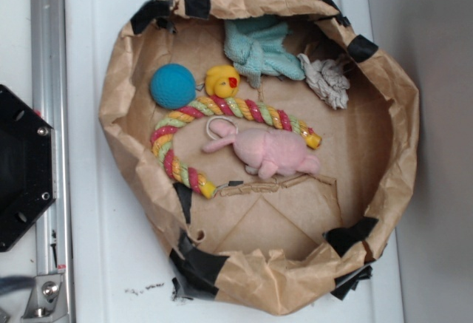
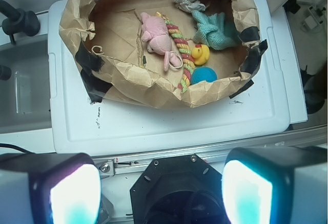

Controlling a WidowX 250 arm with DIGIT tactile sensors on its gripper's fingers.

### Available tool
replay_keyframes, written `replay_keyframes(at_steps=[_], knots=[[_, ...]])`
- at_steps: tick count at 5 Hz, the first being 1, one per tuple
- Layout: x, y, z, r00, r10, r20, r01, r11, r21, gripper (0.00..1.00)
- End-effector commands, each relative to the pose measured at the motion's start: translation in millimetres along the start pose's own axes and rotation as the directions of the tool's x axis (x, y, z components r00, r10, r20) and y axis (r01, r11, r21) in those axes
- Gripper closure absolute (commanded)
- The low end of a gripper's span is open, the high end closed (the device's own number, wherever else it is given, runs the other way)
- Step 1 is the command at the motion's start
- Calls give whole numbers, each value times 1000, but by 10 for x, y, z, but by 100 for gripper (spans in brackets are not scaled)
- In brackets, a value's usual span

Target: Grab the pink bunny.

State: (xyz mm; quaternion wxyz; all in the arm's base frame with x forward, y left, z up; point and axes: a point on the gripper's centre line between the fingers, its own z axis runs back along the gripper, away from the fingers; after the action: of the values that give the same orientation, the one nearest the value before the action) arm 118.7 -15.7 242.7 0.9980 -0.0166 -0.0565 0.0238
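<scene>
So far the gripper [image 2: 161, 183] hangs spread wide and empty, its two pads framing the bottom of the wrist view, well back from the paper bag [image 2: 128, 83] ahead of it. Deep inside the bag, straight ahead and slightly to the left of the gap between the pads, lies the pink bunny [image 2: 156, 34], flat on the bottom with its ears toward the gripper and a rope toy [image 2: 179, 42] touching its right flank. A yellow duck [image 2: 200, 54] and blue ball [image 2: 204, 74] sit just to the right of the rope. The crumpled walls probably keep the toys corralled, so the reach likely has to come from above.
</scene>
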Motion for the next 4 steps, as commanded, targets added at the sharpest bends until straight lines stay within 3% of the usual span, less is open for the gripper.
replay_keyframes(at_steps=[1, 2, 3, 4], knots=[[0, 0, 0, 1000, 0, 0, 0, 1000, 0, 0], [481, 178, -278, 995, -19, 98, 15, 999, 45, 0], [951, 247, -487, 988, -55, 147, 49, 998, 49, 0], [1194, 154, -1030, 981, -146, 125, 141, 989, 50, 0]])
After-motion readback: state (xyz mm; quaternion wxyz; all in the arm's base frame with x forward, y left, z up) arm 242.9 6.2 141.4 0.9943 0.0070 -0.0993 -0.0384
